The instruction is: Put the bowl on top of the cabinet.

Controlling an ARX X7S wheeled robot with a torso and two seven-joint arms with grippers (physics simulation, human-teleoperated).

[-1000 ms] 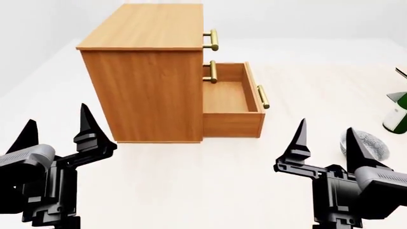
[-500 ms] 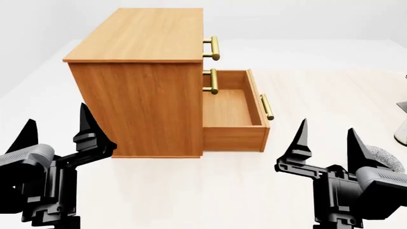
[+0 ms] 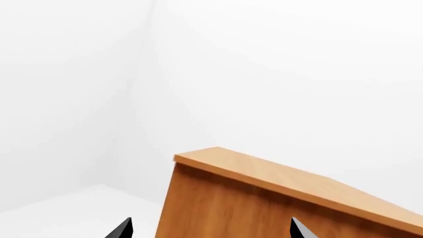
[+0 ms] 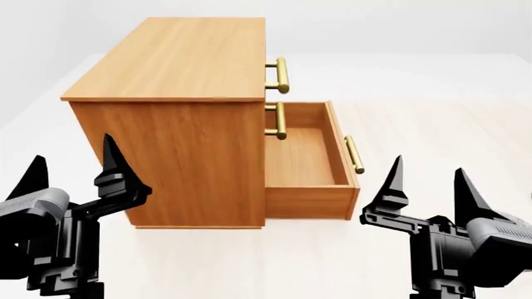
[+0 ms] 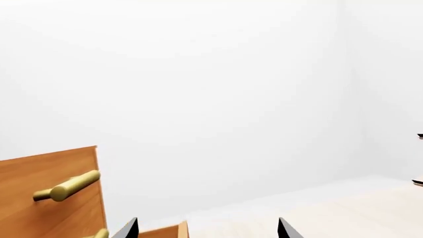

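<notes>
The cabinet [image 4: 179, 115] is seen at twelve o'clock in the head view, its flat top bare, which suits it as a landing place. Its lowest drawer [image 4: 309, 163] is pulled out toward three o'clock (brass handles facing that way). The left gripper [image 4: 73, 175] and right gripper [image 4: 425, 180] are held low at seven and five o'clock, jaws spread wide, nothing gripped. The bowl is partly to be seen at the right edge of the head view, behind the right gripper; it must be picked up first.
</notes>
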